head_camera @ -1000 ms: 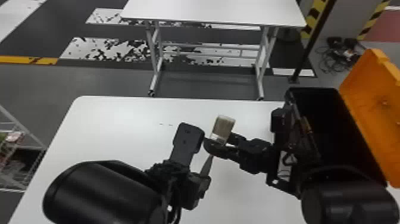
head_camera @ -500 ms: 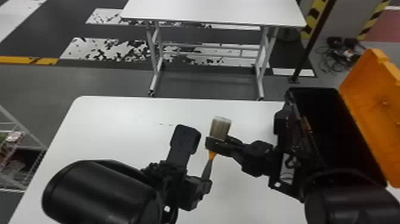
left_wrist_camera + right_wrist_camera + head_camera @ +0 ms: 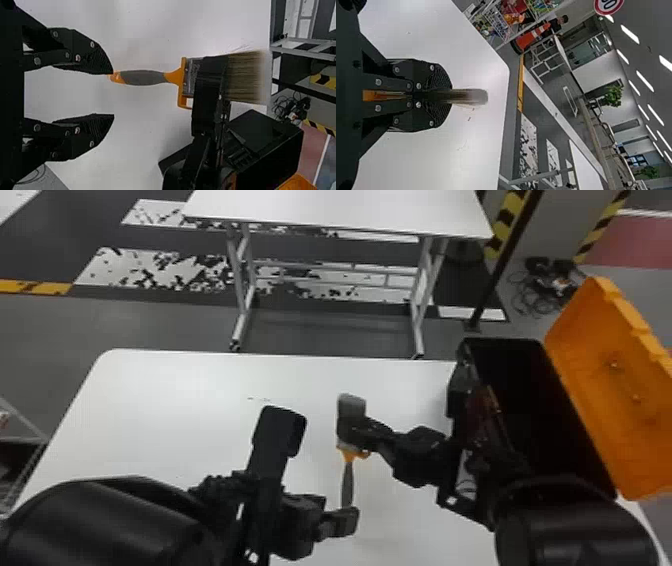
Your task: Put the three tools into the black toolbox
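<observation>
Paintbrush (image 3: 347,485): was clamped at its metal band between the right gripper's fingers (image 3: 350,430), above the white table (image 3: 175,415), with bristles pointed away from the robot and long axis running back along the grey handle to the left gripper (image 3: 344,522), set with jaws apart right by the handle's end. Farther out, had the right arm (image 3: 575,530) in the way, between brush and black toolbox (image 3: 505,345), open on the robot's right with its orange lid (image 3: 610,390) tipped outward.
</observation>
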### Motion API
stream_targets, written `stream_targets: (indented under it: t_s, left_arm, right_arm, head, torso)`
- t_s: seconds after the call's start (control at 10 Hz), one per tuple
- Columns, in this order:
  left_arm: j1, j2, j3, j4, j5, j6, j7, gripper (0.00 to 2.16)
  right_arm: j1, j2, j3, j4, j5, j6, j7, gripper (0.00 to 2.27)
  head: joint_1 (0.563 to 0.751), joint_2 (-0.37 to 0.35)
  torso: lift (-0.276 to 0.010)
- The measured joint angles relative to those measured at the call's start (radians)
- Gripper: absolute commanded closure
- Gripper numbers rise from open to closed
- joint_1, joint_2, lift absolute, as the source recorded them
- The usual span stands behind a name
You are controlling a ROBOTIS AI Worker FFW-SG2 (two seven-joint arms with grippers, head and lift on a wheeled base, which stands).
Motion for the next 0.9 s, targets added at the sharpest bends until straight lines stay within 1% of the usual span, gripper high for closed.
stream_targets:
  t_s: [0.1,0.2,0.4,0.5,0.6,0.8,0.9]
  left_arm:
    - [0.022,0.0,0.031,-0.032,0.04,0.0,-0.014,0.02]
    - [0.052,0.001,0.058,-0.073,0.073,0.0,-0.018,0.02]
    - [0.114,0.017,0.12,-0.161,0.138,0.0,-0.034,0.02]
    - [0.142,0.031,0.165,-0.201,0.176,0.0,-0.044,0.02]
    - [0.172,0.051,0.218,-0.235,0.22,0.0,-0.058,0.02]
    - [0.232,0.077,0.321,-0.276,0.286,0.0,-0.098,0.02]
    - [0.259,0.087,0.354,-0.285,0.307,0.0,-0.126,0.02]
  right_arm:
    - [0.0,0.0,-0.008,-0.003,0.0,0.0,-0.001,2.24]
    - [0.003,-0.002,-0.021,-0.011,0.0,0.0,-0.001,2.24]
    - [0.015,-0.007,-0.067,-0.078,0.001,0.031,-0.003,2.24]
    - [0.023,-0.008,-0.1,-0.15,-0.001,0.066,-0.004,2.24]
    - [0.035,-0.011,-0.138,-0.24,-0.005,0.104,-0.006,2.24]
    - [0.054,-0.023,-0.212,-0.392,-0.009,0.14,-0.024,2.24]
    - [0.056,-0.029,-0.25,-0.425,-0.021,0.143,-0.03,2.24]
  head:
    - [0.695,-0.075]
    - [0.695,-0.084]
    - [0.695,-0.106]
    - [0.695,-0.115]
    - [0.695,-0.122]
    - [0.695,-0.137]
    - [0.695,-0.156]
  torso:
    - [-0.051]
    - [-0.051]
    - [-0.051]
    - [-0.051]
    - [-0.051]
    - [-0.051]
    - [-0.051]
